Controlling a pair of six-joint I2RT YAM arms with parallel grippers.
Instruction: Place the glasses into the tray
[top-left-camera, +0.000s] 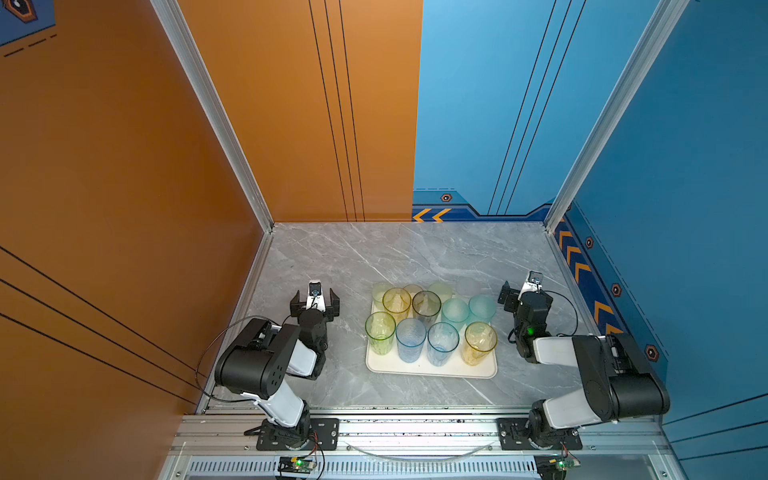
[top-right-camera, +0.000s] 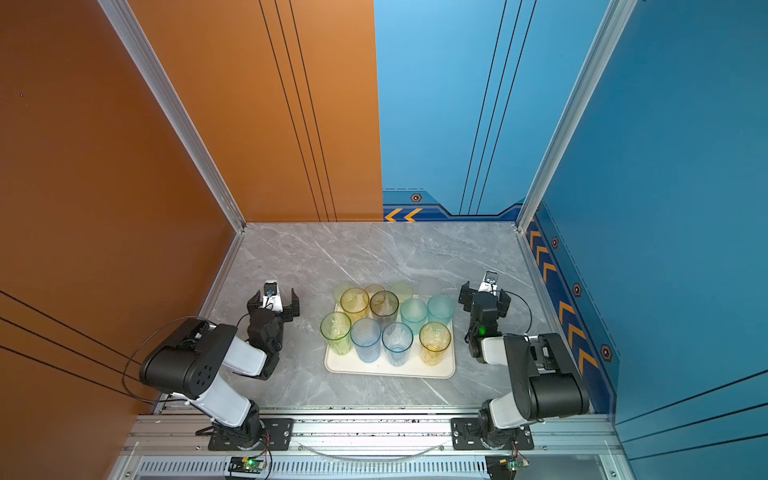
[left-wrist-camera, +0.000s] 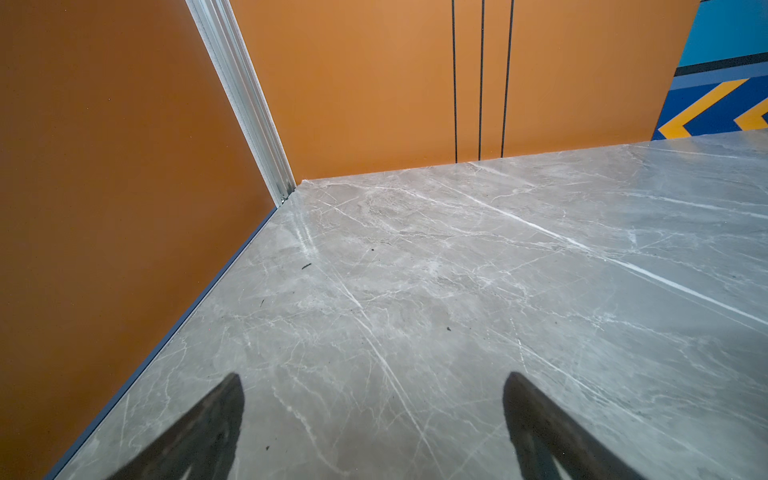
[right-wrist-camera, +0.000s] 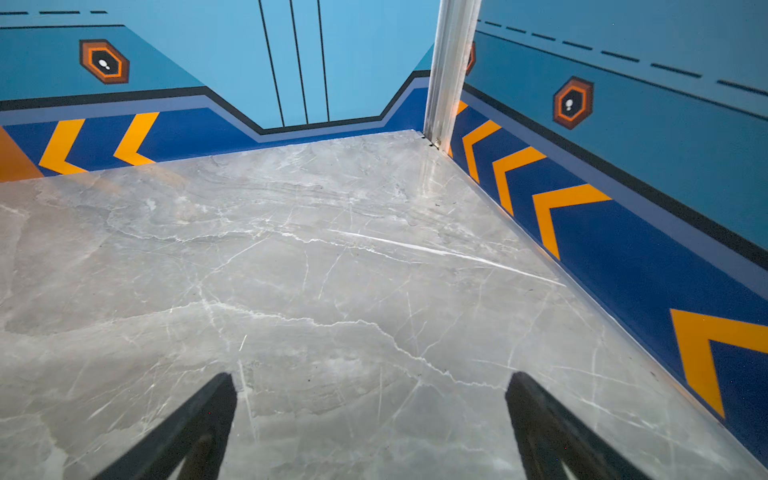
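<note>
Both top views show twelve glasses (top-left-camera: 426, 306), one tray (top-left-camera: 432, 372).

A grey marble-patterned tabletop (top-left-camera: 407, 253) sits between an orange wall (top-left-camera: 104, 166) and a blue wall (top-left-camera: 685, 166), with aluminium corner posts (top-left-camera: 216, 116).

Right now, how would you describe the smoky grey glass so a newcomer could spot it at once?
On the grey marble table sits a crowded cream tray. In its second row from the near rim, the smoky grey glass stands second from the left, between a yellow glass and a frosted teal glass. It alone is dark brownish-grey.
</note>
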